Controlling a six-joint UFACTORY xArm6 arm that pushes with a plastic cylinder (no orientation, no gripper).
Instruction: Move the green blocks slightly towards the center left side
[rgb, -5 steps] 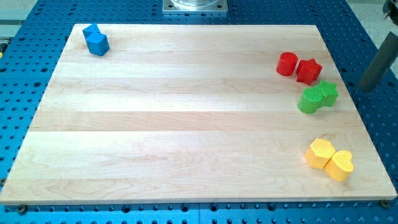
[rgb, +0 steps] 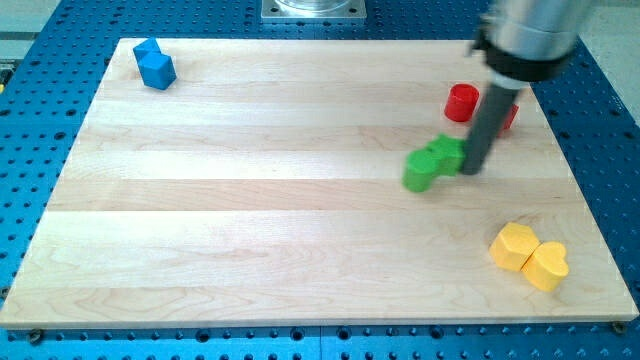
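**A:** So, only the one camera view here. My tip (rgb: 470, 168) is down on the board (rgb: 250, 200), touching the view's right side of the green blocks (rgb: 434, 161). There's no claw on this rig, just a plain rod, so nothing to be released or clenched.

**B:** Where do the greens sit on the board?

**A:** Right half, about mid height, a bit left of and below the red cylinder (rgb: 462, 102). They're smeared by motion, so I can't make out their shapes, but the pair touch and their long axis runs roughly left-right, dipping towards the lower left.

**B:** And the relation that matters?

**A:** The greens lie straight to the view's left of my tip, which I'd say is what you want for a push towards centre left. The contact looks to be on the pair's end, so my guess is they could pivot or split if the line drifts.

**B:** Anything in the way?

**A:** Nope. The other red block (rgb: 510, 112) is half hidden behind the rod, shape unclear. Two yellow blocks (rgb: 529, 256), the right one heart-shaped, sit near the bottom right, and the blue blocks (rgb: 154, 65) are way off at top left. All well apart from the path.
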